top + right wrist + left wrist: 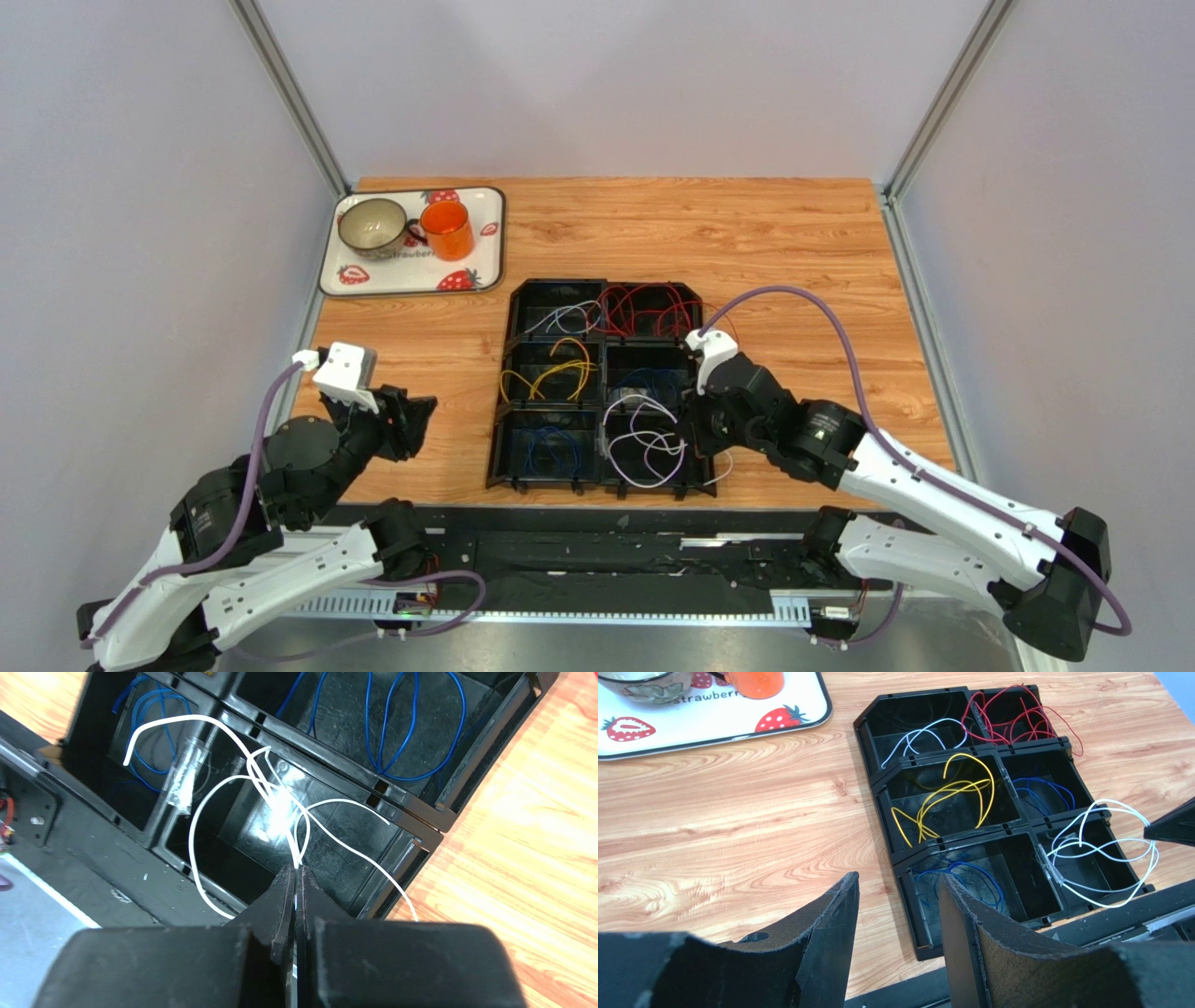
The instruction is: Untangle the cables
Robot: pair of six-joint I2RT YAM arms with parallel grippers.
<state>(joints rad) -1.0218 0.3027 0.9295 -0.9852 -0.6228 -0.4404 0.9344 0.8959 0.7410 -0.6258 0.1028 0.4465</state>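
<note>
A black six-compartment organizer (589, 286) sits mid-table. It holds white cables (561, 315) at the far left, red cables (638, 305) at the far right, yellow cables (554, 371) in the middle left and blue cables (547, 451) at the near left. My right gripper (697, 427) is shut on a bundle of white cables (210, 805) and holds the loops over the near right compartment (638, 434). More blue cables (393, 721) lie in the compartment beyond it. My left gripper (899, 903) is open and empty, over the wood left of the organizer (878, 714).
A strawberry-print tray (411, 273) at the far left holds a green mug (375, 224) and an orange cup (446, 228). A black rail (603, 539) runs along the near table edge. A small clear piece of tape sits on the divider between the two near compartments.
</note>
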